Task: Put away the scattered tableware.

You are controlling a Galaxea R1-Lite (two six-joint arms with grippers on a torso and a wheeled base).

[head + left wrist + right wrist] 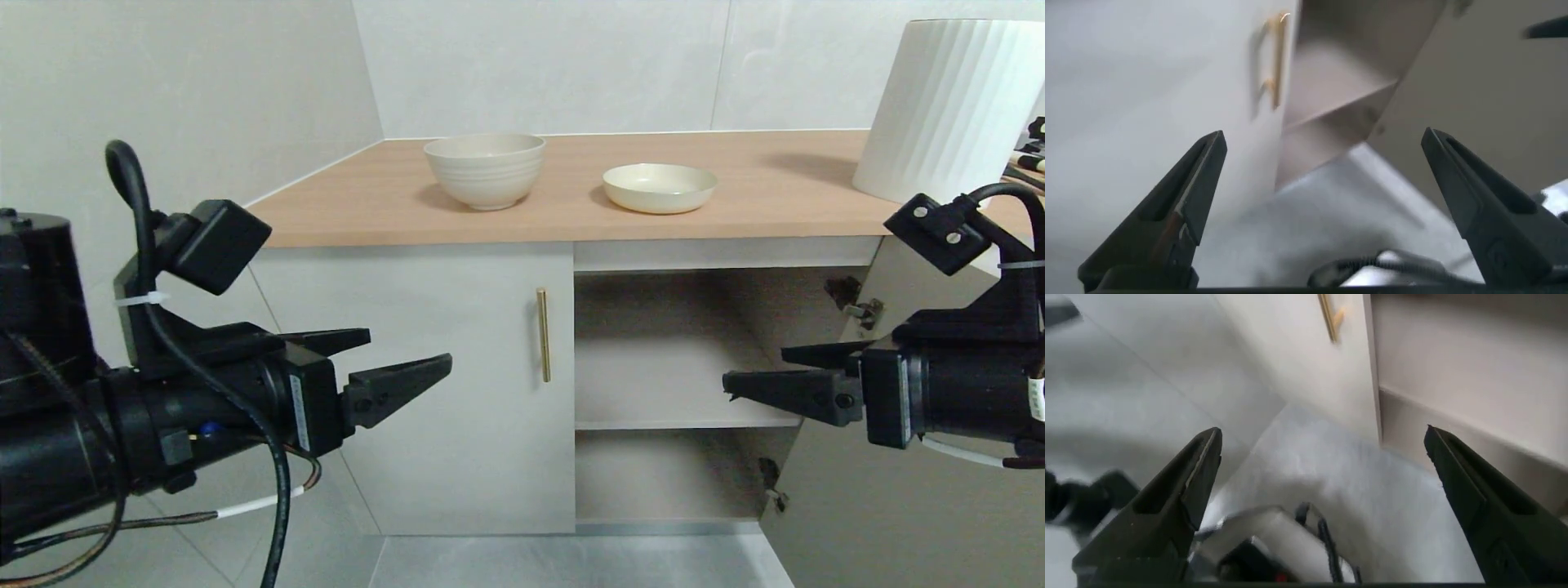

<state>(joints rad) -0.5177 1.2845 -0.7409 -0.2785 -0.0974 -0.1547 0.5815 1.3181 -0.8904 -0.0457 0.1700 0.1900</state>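
Matte black tapered fingers, black cables

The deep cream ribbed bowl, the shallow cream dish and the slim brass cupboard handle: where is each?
Deep cream ribbed bowl [484, 175]: head view, front outer wall.
Shallow cream dish [660, 186]: head view, inner floor.
Slim brass cupboard handle [543, 335]: head view, middle of the bar.
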